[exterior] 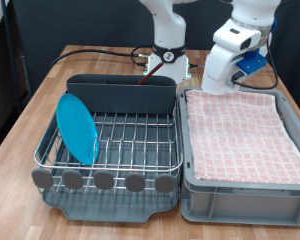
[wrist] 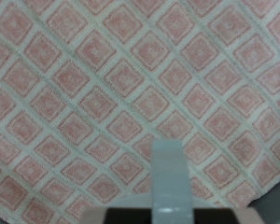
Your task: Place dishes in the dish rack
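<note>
The light-blue plate [exterior: 77,128] stands on edge in the left side of the dish rack [exterior: 130,140], a silver wire grid in a dark tray with a dark utensil holder [exterior: 120,92] along its far side. My gripper [exterior: 216,84] hangs over the far left corner of the grey crate, just above the pink-checked cloth [exterior: 240,130]. Its fingertips are hidden in the exterior view. The wrist view shows the cloth [wrist: 112,93] close below and a pale grey block [wrist: 168,182] at the picture's edge that I cannot identify. The mug and the spoon are out of view.
The grey crate [exterior: 240,195] lined with the cloth stands to the exterior view's right of the rack, touching it. The robot base [exterior: 168,55] and cables lie behind the rack. A thin reddish strip [exterior: 148,72] sticks up out of the utensil holder.
</note>
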{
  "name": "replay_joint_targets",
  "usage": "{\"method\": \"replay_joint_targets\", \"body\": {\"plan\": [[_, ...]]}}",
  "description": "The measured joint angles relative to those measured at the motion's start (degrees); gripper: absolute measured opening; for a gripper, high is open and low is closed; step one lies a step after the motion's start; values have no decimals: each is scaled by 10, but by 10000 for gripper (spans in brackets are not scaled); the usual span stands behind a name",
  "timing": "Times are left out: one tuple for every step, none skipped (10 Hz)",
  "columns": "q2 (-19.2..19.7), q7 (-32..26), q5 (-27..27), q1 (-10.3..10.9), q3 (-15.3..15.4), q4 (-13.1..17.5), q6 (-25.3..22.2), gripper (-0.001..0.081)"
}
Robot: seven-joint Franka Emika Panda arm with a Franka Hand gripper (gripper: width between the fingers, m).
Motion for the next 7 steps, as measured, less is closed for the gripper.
{"method": "replay_joint_targets", "body": {"plan": [[-4, 0, 8, 0, -5, 9, -8, 71], [-5, 0, 18, 0, -11, 20, -17, 71], [-5, 0, 26, -1, -18, 33, -32, 71], [-3, 0, 31, -2, -25, 48, -46, 71], [1, 8, 32, -4, -32, 64, -54, 71], [8, 17, 32, -6, -39, 83, -56, 71], [19, 15, 32, -7, -44, 103, -55, 71]]}}
